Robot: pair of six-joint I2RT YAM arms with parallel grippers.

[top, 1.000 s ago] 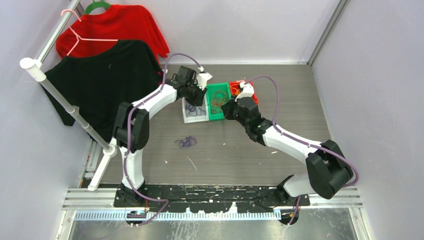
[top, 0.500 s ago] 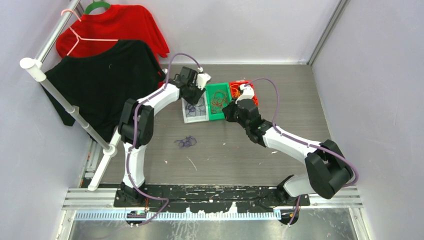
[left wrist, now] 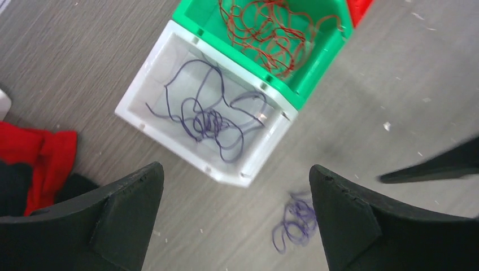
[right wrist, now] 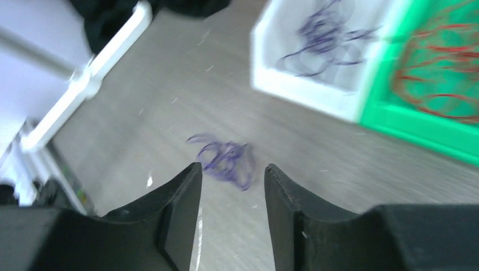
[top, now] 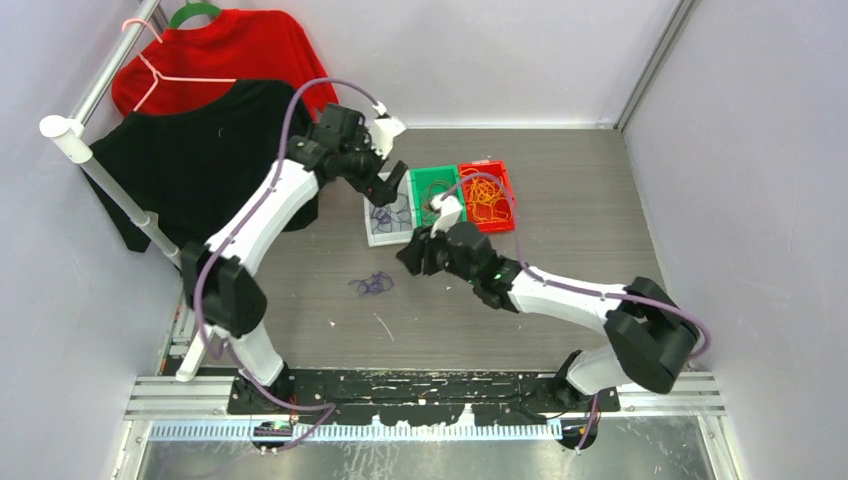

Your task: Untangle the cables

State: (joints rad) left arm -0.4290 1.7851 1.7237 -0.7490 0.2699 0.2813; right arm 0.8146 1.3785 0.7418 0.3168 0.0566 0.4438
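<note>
While both grippers hang unclenched and empty, one purple tangle (top: pixel 372 285) lies loose near the bins.
I see my left gripper (left wrist: pixel 234 171) spread wide above the white bin (left wrist: pixel 181 149) of purple cables (left wrist: pixel 206 118). That bin touches the green bin (left wrist: pixel 319 65) of red-brown cables (left wrist: pixel 271 28), with the red bin (top: pixel 490 229) of orange cables (top: pixel 485 195) beyond. My right gripper (right wrist: pixel 233 169), jaws apart, points at the loose tangle, which has bare table (top: pixel 560 200) all around it. The clothes rack (top: pixel 130 200) bounds the left edge.
</note>
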